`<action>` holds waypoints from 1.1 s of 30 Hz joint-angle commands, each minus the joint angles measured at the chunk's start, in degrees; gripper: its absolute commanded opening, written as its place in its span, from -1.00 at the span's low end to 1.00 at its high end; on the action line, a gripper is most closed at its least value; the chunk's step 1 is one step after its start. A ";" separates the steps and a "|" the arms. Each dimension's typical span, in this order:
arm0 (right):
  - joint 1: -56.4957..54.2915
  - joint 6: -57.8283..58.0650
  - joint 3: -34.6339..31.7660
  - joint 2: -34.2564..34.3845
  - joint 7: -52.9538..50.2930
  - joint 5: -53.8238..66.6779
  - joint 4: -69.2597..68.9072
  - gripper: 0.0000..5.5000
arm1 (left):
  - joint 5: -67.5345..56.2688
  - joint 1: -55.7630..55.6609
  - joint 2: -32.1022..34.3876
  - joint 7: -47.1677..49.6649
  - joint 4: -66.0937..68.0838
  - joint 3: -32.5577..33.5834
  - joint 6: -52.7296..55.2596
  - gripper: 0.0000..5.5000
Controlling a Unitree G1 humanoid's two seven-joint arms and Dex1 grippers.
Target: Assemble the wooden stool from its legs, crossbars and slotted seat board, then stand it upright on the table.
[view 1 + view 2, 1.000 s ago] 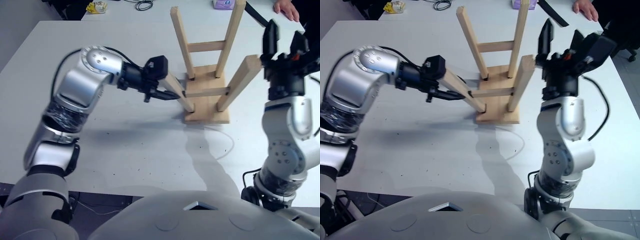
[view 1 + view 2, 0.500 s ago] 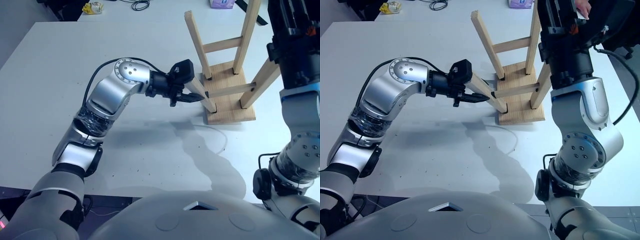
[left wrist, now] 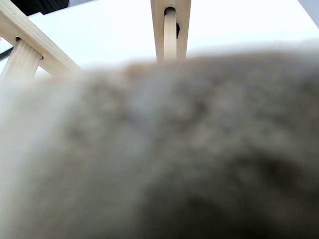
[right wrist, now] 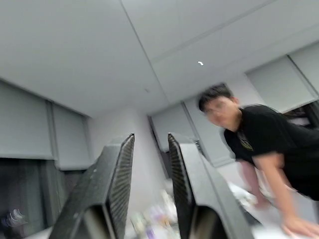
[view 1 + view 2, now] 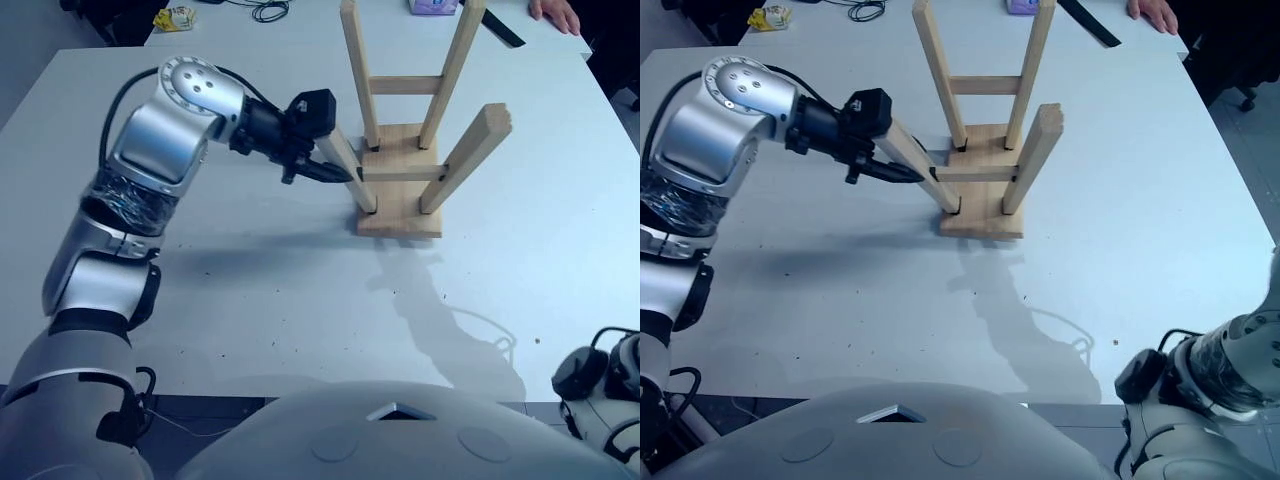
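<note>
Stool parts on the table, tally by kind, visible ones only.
legs: 4, one in the left claw
crossbars: 2
seat board: 1
Total: 7

Wooden stool point(image 5: 400, 170): pale bare wood, upside down, near table centre, slightly toward 2 o'clock. Seat board point(image 5: 400, 222) flat on tabletop, four legs up. Far legs point(image 5: 362, 80) lean slightly apart, toward 11 and 1 o'clock, joined by far crossbar point(image 5: 405, 86). Near-left leg point(image 5: 358, 185) tilts toward 10 o'clock, upper end in left gripper point(image 5: 335, 172). Near-right leg point(image 5: 465, 155) tilts toward 2 o'clock. Near crossbar point(image 5: 402, 173) spans near pair.
</note>
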 commanded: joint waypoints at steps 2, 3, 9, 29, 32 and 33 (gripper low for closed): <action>3.12 6.91 22.88 3.58 -8.54 -14.94 -7.87 -0.54 | 4.04 -3.14 5.58 -5.53 1.19 -0.29 -0.03 -0.25; 2.23 8.09 27.54 4.31 -10.48 -18.18 -8.86 -0.54 | 4.33 -3.13 6.10 -6.29 0.65 -0.37 0.49 -0.25; -1.87 14.75 48.13 13.63 -19.38 -32.58 -8.46 -0.81 | 2.54 1.10 9.02 -5.49 -9.08 0.10 11.76 -0.25; 5.96 18.88 63.21 29.46 -14.39 -48.18 7.09 -1.00 | -5.20 14.89 9.53 10.65 -26.12 4.45 31.70 -0.25; 1.94 18.55 63.45 31.12 -12.30 -49.89 3.81 -1.00 | -5.75 14.81 10.12 10.49 -26.33 3.54 31.57 -0.25; 0.13 18.04 63.06 31.71 -11.61 -50.44 2.84 -1.00 | -5.61 14.11 10.10 10.14 -25.70 2.85 31.12 -0.25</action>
